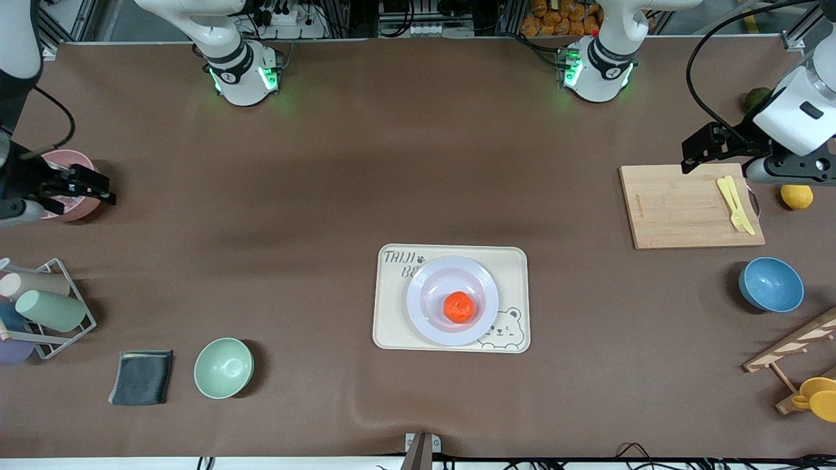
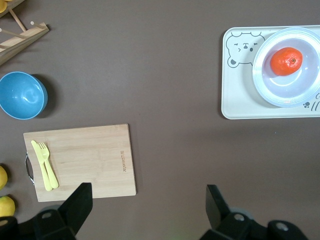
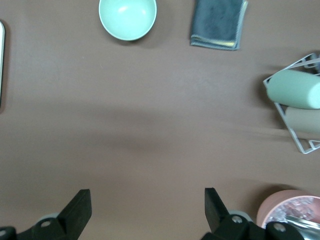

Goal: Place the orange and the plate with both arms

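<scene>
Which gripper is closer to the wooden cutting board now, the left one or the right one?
Left. The left gripper hangs open at the cutting board, by its edge; the right gripper, also open, is by the pink bowl at the table's right-arm end.

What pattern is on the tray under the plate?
Cream tray with a cartoon bear print; clearest in the front view.

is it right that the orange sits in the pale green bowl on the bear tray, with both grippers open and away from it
Not quite. The orange sits on the white plate, which rests on the bear tray; the front view shows it. The pale green bowl stands apart toward the right arm's end. The left gripper and right gripper are indeed open and away from it.
</scene>
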